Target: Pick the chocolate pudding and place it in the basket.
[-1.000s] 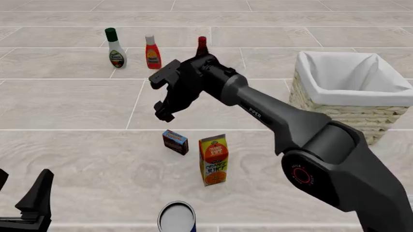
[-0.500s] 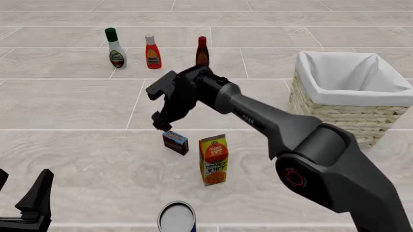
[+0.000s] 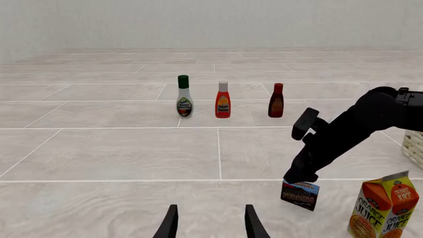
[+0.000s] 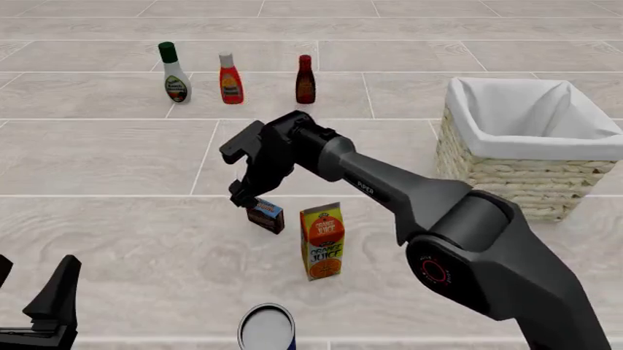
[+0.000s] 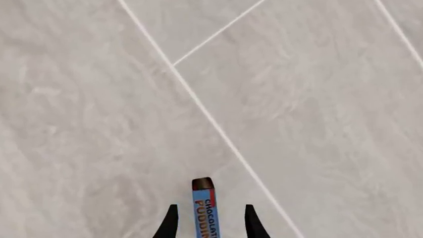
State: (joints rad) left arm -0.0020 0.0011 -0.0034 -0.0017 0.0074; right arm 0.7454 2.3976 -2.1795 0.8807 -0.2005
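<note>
The chocolate pudding (image 4: 265, 214) stands on the floor just left of the orange juice carton (image 4: 322, 241), well apart from the basket (image 4: 530, 146). Right pincer (image 5: 207, 220) spread open, fingers straddling its blue edge, seemingly not gripping

The right arm (image 4: 409, 200) is matte charcoal grey, built of rounded tubular links. Small white lettering runs along its forearm, and a red ring marking sits on the dark round joint cap (image 4: 435, 271). Both grippers are black, with slim tapered fingers (image 5: 170, 223); the left gripper (image 4: 49, 306) looks angular.
</note>
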